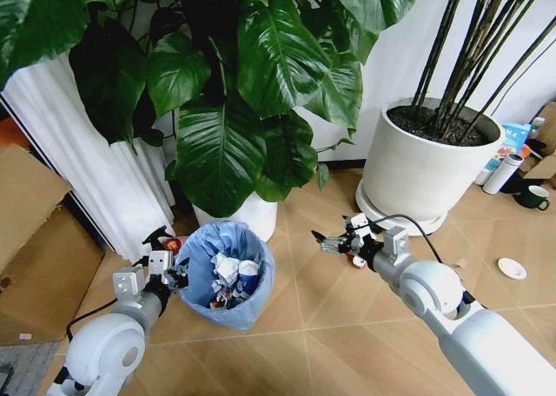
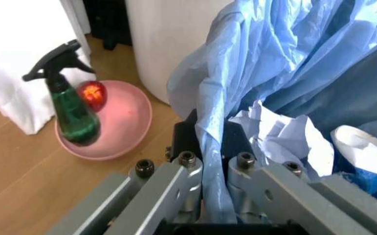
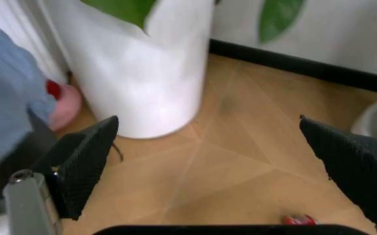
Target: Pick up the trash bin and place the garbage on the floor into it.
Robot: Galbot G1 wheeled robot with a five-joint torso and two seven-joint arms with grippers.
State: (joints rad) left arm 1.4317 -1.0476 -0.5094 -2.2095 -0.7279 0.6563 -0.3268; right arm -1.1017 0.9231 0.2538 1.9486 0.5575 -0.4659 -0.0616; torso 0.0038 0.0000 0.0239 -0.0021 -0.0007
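Observation:
The trash bin point(image 1: 228, 279), lined with a crinkly light-blue bag, hangs tilted at the lower left. My left gripper point(image 1: 171, 276) is shut on its rim, and the bag's edge point(image 2: 215, 147) is pinched between the fingers. Crumpled white paper point(image 1: 225, 267) and a can point(image 1: 248, 280) lie inside. My right gripper point(image 1: 333, 240) stands open over the floor point(image 1: 313, 326) right of the bin, nothing between its fingers point(image 3: 84, 166). A small red piece of garbage point(image 1: 358, 261) lies just under it, seen as a red scrap point(image 3: 298, 219). A white lid point(image 1: 512, 268) lies far right.
A white planter point(image 1: 252, 215) stands behind the bin and a bigger one point(image 1: 426, 166) at the right. A green spray bottle point(image 2: 71, 110) stands on a pink dish point(image 2: 126, 122) beside the bin. A cardboard box point(image 1: 39, 257) is on the left, a dark mug point(image 1: 532, 196) far right.

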